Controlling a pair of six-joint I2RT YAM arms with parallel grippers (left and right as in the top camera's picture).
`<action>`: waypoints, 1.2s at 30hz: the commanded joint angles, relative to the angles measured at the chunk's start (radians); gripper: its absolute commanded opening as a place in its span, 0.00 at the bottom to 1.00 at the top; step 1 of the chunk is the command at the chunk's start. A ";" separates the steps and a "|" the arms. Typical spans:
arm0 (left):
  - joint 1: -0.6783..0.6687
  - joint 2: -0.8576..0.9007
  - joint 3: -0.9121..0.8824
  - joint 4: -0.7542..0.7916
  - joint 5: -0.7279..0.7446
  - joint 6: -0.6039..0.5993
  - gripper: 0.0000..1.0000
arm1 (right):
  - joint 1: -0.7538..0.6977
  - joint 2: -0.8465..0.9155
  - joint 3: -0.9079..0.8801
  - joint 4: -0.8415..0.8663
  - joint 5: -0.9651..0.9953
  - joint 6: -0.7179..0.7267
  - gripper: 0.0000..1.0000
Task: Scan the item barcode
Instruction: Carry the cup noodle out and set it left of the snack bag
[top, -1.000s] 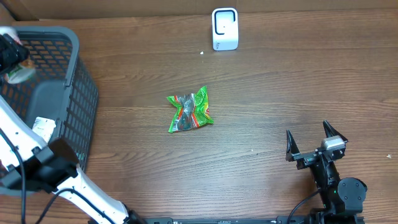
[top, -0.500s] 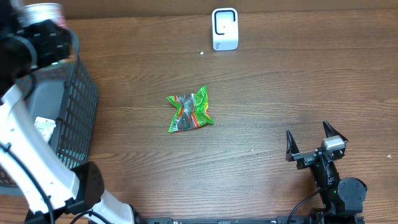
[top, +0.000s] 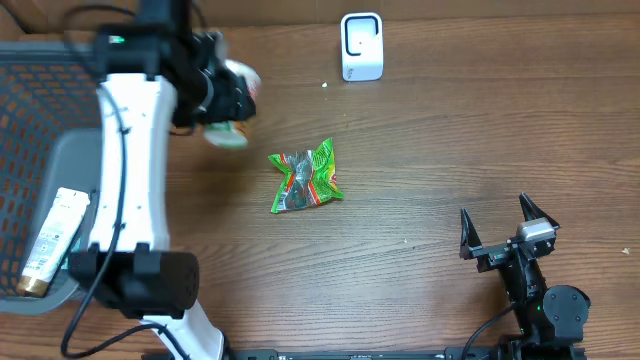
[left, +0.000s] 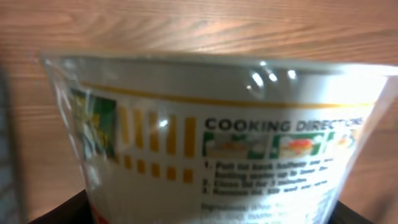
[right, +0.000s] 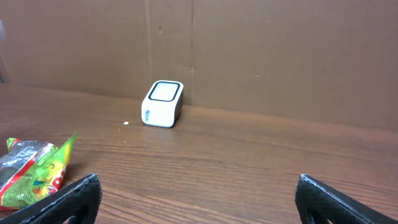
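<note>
Left gripper (top: 222, 100) has a noodle cup (top: 243, 78) clamped between its jaws, which stand fairly wide around the cup body. It hangs in the air over the back-left part of the bench (top: 450, 130), just right of the basket (top: 40, 100). The overhead shot is blurred there, so I can't tell exactly where the fingers sit on the cup. It looks tipped on its side. In the wrist view the cup (left: 211, 143) fills the frame, with the cooking directions panel facing the camera and no barcode that I can see.

The scanner (top: 361, 46) stands at the back edge near the middle, to the right of the cup and apart from it. A green snack bag (top: 305, 178) lies mid-bench, and a flat pack (top: 55, 240) lies in the basket. Right gripper (top: 495, 218) is near the front-right corner, spread fully wide with nothing in it.

Handling, as I judge it:
- The cup is probably light, with thin walls wrapped in glossy film.
- It is likely slippery and would dent under a hard squeeze.
- The best hold is across the body below the rim, where the taper stiffens it, with moderate force.
- The printed code side must stay clear of the fingers.
- The cup likely needs turning before that side faces the scanner window.
</note>
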 joint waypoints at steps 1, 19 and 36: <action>-0.029 0.001 -0.219 0.106 -0.013 -0.069 0.71 | 0.002 -0.008 -0.011 0.007 0.011 0.006 1.00; -0.042 0.000 -0.862 0.656 -0.079 -0.133 0.84 | 0.002 -0.008 -0.011 0.007 0.011 0.006 1.00; -0.039 -0.003 -0.369 0.331 -0.090 -0.038 1.00 | 0.002 -0.008 -0.011 0.007 0.011 0.006 1.00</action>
